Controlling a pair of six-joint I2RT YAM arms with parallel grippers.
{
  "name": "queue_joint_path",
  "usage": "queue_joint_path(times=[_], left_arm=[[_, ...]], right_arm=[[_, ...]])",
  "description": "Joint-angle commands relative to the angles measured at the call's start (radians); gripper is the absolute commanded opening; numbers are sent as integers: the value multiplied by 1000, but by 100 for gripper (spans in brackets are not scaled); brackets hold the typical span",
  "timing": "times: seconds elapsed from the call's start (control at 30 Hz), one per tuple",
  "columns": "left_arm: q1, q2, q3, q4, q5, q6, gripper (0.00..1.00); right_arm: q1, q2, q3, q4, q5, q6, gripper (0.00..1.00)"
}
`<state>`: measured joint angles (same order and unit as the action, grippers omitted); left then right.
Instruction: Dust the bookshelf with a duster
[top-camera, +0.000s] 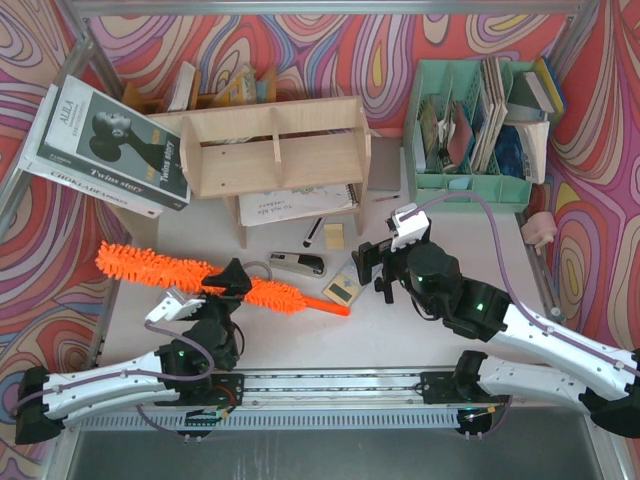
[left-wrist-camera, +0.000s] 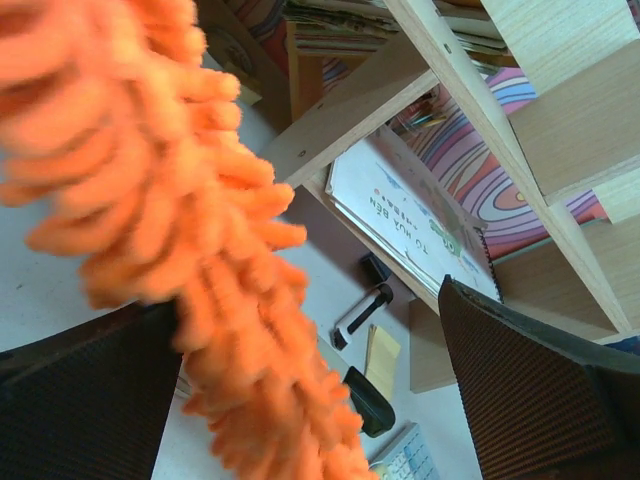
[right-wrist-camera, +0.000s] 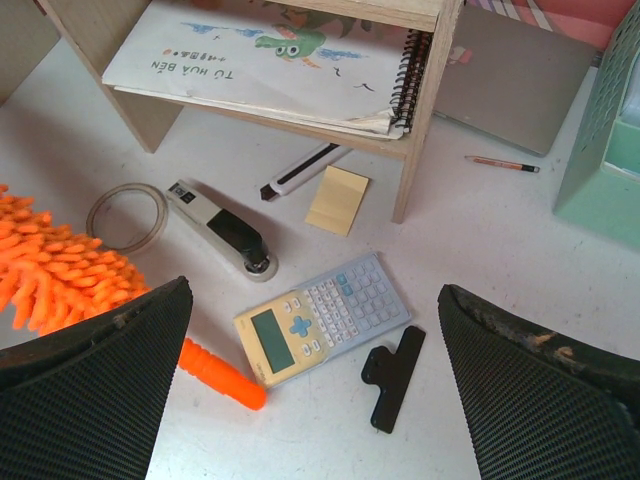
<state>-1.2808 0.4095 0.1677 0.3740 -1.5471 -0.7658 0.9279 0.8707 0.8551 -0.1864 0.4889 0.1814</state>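
The light plywood bookshelf (top-camera: 275, 150) stands at the back middle of the table; it also shows in the left wrist view (left-wrist-camera: 560, 130) and the right wrist view (right-wrist-camera: 425, 100). The orange fluffy duster (top-camera: 150, 265) slopes up off the table in front of it, its handle (top-camera: 325, 305) pointing right. My left gripper (top-camera: 228, 280) is open, and the duster's fluff (left-wrist-camera: 200, 250) passes between its wide-apart jaws, close to the left finger. My right gripper (top-camera: 375, 265) is open and empty, hovering right of the handle's tip (right-wrist-camera: 220, 375).
A calculator (right-wrist-camera: 320, 315), black clip (right-wrist-camera: 392, 375), stapler (right-wrist-camera: 225, 235), tape ring (right-wrist-camera: 125, 215), box cutter (right-wrist-camera: 300, 170) and sticky notes (right-wrist-camera: 338, 198) lie before the shelf. A spiral notebook (top-camera: 295, 205) lies on its lowest board. A mint organiser (top-camera: 470, 130) stands back right, a book (top-camera: 105, 145) back left.
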Motion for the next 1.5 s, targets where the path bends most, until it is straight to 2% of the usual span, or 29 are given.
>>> queue_joint_path(times=[0.0, 0.3, 0.5, 0.6, 0.7, 0.73, 0.8, 0.87, 0.93, 1.13, 1.33, 1.47], left_arm=[[3, -33, -27, 45, -219, 63, 99], [2, -48, -9, 73, -219, 151, 98], [-3, -8, 47, 30, -217, 211, 99], [-2, 22, 127, -204, -181, 158, 99], [43, 75, 266, -775, -21, -191, 99], [65, 98, 293, -864, 26, -223, 99], [85, 153, 303, -791, 108, -54, 98], [89, 209, 291, -601, 188, 166, 99], [109, 266, 298, -507, 267, 265, 99], [265, 410, 415, -536, 520, 367, 99], [361, 450, 459, -651, 516, 361, 99], [438, 394, 394, -623, 520, 378, 99]], right_arm=[[-4, -16, -10, 6, 9, 10, 99], [-4, -15, -14, 2, 12, 13, 99], [-3, -15, -14, 4, 35, 12, 99], [-4, -6, -24, 24, 68, 16, 99], [-4, 50, -1, -5, 109, 58, 99], [-5, 81, 19, -18, 112, 73, 99], [-10, 139, 47, -44, 120, 111, 99], [-26, 176, 60, -53, 116, 142, 99], [-47, 201, 67, -56, 101, 173, 99], [-155, 205, 55, -83, 40, 270, 99], [-263, 183, 13, -99, 18, 321, 98], [-355, 165, -23, -81, -22, 336, 99]])
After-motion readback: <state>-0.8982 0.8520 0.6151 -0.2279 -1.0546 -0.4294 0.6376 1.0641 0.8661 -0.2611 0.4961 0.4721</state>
